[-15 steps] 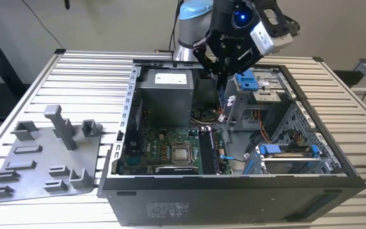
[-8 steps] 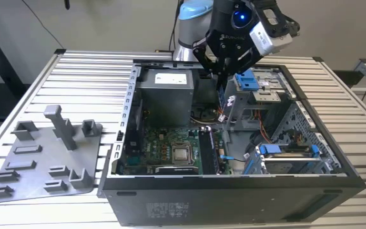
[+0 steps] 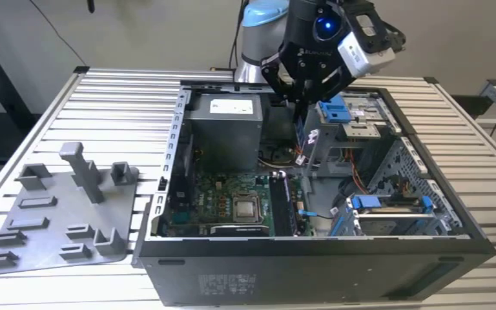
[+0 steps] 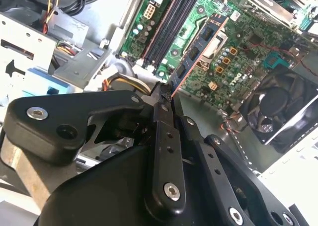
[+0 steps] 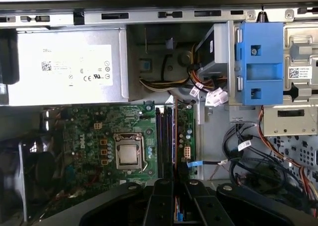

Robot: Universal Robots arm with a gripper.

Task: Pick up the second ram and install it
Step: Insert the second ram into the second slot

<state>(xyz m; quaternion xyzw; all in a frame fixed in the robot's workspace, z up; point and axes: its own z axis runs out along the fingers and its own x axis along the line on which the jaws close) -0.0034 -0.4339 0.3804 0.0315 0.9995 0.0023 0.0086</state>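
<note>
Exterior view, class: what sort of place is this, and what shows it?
Probably a robotics workbench for computer assembly: an open computer case lies on a slatted metal table, a grey holder tray beside it, and the gripper holds the second ram.

The second ram (image 4: 198, 44), a thin, flat, dark stick with a row of black chips on its face, is being gripped by one end in the end effector (image 4: 163, 98). It is hanging upright (image 3: 302, 132) inside the open case (image 3: 317, 255), above the motherboard's memory slots (image 4: 166, 30) and not yet seated.
</note>
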